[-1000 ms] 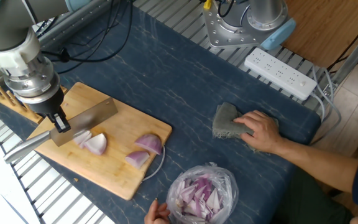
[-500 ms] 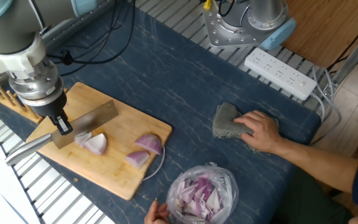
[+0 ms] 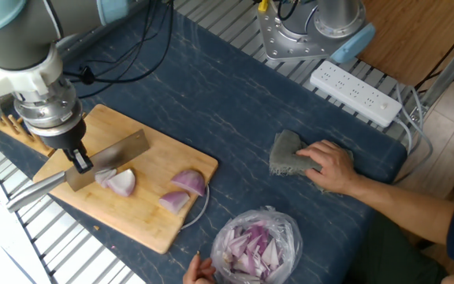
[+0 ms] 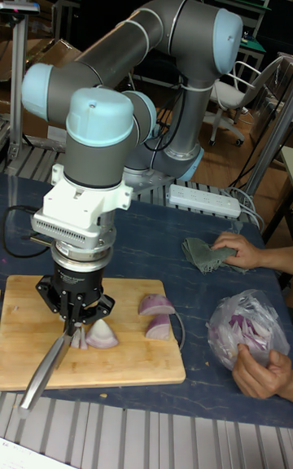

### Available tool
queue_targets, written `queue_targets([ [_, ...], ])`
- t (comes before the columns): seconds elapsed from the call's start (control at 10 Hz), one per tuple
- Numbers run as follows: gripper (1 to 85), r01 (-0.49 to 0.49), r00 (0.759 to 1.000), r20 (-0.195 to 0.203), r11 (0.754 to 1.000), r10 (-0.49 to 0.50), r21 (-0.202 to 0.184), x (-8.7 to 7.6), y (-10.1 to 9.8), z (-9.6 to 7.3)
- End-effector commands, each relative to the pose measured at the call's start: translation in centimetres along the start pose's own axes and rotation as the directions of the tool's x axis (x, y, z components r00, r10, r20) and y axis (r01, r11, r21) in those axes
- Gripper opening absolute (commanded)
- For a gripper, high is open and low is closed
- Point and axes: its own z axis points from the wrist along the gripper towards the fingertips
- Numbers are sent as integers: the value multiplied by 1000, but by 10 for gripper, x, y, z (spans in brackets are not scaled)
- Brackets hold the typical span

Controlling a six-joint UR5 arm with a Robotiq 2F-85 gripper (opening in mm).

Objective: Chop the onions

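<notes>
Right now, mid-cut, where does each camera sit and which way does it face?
Fixed view: high above the table, looking steeply down; shows the gripper shut on the knife over the cutting board, plus the arm's wrist.
Tall fixed view: raised above the table's front edge, looking obliquely down at the robot; shows the whole arm and gripper.
Both share the onions, the bag of chopped bits and the person's hand on a cloth.

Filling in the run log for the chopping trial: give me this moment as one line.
claw: shut on knife | blade: at onion piece on cutting board | two onion wedges: uncut | person's hand: on cloth
</notes>
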Motion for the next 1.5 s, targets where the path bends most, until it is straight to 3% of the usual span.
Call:
queue_targets([
  [0.0, 17, 35, 999, -20, 999, -35, -5, -2, -4, -19],
  [0.5, 17, 138, 990, -20, 989, -137, 61, -7, 5, -42],
  [0.7, 17, 277, 960, 12, 954, -280, 116, -19, 9, -57],
  [0.8, 17, 289, 957, 15, 955, -290, 69, -14, 29, -63],
  [0.9, 17, 356, 932, 35, 929, -361, 98, -21, 29, -67],
  [1.1, 17, 387, 922, 0, 918, -388, 91, -10, 35, -70],
  [1.3, 17, 379, 925, -18, 925, -379, 14, 2, 49, -69],
  [1.4, 17, 393, 919, -29, 919, -393, 13, 5, 49, -69],
])
